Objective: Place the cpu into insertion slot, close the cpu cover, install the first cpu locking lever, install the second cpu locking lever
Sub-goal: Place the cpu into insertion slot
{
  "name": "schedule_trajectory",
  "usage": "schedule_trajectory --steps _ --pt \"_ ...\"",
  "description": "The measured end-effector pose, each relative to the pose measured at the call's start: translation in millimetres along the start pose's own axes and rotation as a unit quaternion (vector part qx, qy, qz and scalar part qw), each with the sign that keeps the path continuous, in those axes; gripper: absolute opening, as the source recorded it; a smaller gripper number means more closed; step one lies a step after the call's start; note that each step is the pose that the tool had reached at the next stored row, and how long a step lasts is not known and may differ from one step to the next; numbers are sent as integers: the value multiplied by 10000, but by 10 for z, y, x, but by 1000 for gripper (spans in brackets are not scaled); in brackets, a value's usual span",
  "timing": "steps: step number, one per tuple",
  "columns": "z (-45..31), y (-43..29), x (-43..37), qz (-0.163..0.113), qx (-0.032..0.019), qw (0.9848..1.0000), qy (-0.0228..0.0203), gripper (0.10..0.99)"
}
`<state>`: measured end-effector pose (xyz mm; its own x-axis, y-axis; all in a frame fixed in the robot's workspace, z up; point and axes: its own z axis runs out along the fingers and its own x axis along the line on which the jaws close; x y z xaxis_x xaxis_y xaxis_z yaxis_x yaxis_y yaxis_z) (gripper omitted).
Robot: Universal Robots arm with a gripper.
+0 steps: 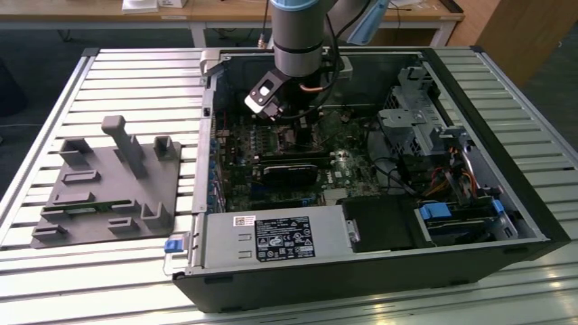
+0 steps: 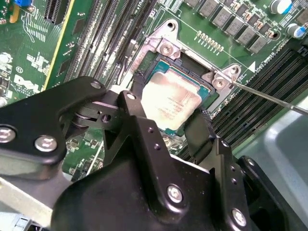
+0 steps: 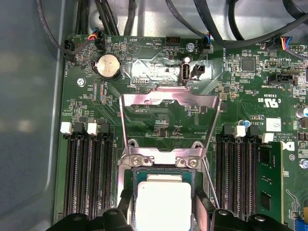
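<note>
step: job one of four, putting the cpu in the socket
grip: claw open around the cpu, one finger by each side edge
spot: cpu right over the socket, toward the far end of the board; maybe already seated, can't really tell
not done: cover swung open, clear of the socket; lever sticking out loose
needs: I reckon cpu flat and square to the rim

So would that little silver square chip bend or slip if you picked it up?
The cpu looks like a flat metal-topped plate, so it is probably stiff, not bendy. Its smooth shiny face could be slippery. It's thin and small, so likely light, and unlikely to roll.
</note>
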<state>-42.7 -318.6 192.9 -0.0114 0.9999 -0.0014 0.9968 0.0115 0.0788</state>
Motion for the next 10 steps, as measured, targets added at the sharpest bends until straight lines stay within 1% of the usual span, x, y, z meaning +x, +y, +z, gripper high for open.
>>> schedule_trajectory --steps 4,8,9,10 --pt "-37 3 0 0 1 10000 -1 612" --pt "-117 9 0 0 4 10000 -1 612" --pt "-135 11 0 0 6 10000 0 600" --pt "-148 12 0 0 10 10000 0 537"
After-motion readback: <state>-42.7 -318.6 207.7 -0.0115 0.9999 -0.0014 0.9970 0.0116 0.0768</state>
